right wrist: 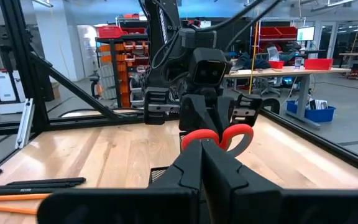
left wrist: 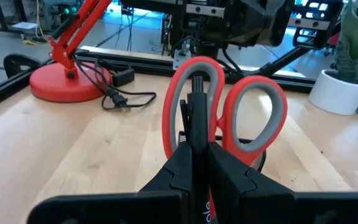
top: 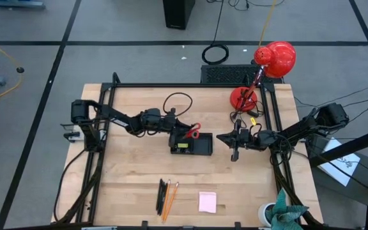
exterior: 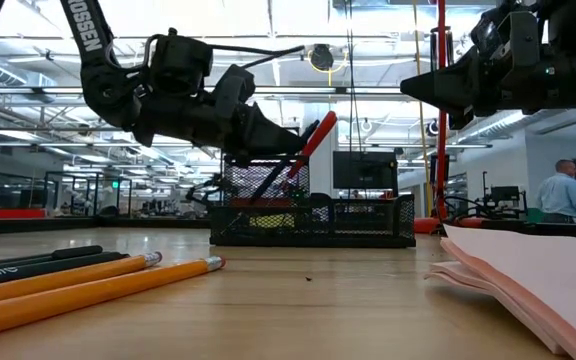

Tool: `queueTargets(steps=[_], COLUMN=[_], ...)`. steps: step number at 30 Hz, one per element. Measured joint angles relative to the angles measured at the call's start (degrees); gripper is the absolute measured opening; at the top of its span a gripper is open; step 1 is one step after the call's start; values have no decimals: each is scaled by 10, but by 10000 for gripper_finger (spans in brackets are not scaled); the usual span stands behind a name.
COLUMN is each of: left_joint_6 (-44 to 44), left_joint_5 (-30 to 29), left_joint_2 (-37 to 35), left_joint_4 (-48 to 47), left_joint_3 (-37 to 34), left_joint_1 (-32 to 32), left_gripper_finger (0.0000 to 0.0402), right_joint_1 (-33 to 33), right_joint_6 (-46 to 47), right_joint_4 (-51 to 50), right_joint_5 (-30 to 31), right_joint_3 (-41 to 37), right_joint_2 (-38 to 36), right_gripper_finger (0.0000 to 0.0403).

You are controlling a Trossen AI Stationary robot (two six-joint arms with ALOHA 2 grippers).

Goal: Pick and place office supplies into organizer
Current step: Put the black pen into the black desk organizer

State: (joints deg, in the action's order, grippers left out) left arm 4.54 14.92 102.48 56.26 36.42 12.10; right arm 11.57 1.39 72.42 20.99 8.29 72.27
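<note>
The organizer (top: pixel 193 147) sits mid-tabletop (top: pixel 133 179), and the scissors (top: pixel 193 132) stand handle-up in its tall section, leaning, with the left gripper (top: pixel 179 133) pinched on a black pen beside them, its fingers (left wrist: pixel 194 155) nearly together around the pen. Biggest worry first: that light mesh tray is not held down, so if the left arm pulls away at an angle and catches a scissor loop on a finger, the whole organizer could tip or drag across the tabletop. Next, the right gripper (top: pixel 234 153) hovers just beside the tray with its fingers together and nothing in them; it points straight at the left arm's wrist, so a careless sweep toward the pens could bring the two arms into contact. Then the scissors themselves: leaning this far, they may flop against the rim or topple out. Smaller still, the pens (top: pixel 161 195), pencils (top: pixel 170 199) and pink sticky-note pad (top: pixel 207 202) lie near the front edge, well apart from the tray, and round pencils roll easily if nudged.
</note>
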Motion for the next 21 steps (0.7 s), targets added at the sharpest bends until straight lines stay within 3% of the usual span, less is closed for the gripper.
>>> queueTargets(steps=[4, 15, 18, 21], left_joint_6=[1, 13, 6, -11], left_joint_5=[1, 6, 1, -22], left_joint_2=[0, -19, -72, -151], left_joint_4=[0, -16, -74, -194], left_joint_3=[0, 0, 0, 0], left_joint_1=[0, -1, -10, -40], left_gripper_finger=[49, 171, 186, 190], right_joint_1=[0, 0, 0, 0], right_joint_6=[2, 9, 20, 26], right_joint_4=[-3, -5, -7, -9], right_joint_5=[0, -1, -1, -1], right_joint_3=[0, 0, 0, 0], right_joint_2=[0, 0, 0, 0], right_gripper_finger=[4, 4, 4, 4])
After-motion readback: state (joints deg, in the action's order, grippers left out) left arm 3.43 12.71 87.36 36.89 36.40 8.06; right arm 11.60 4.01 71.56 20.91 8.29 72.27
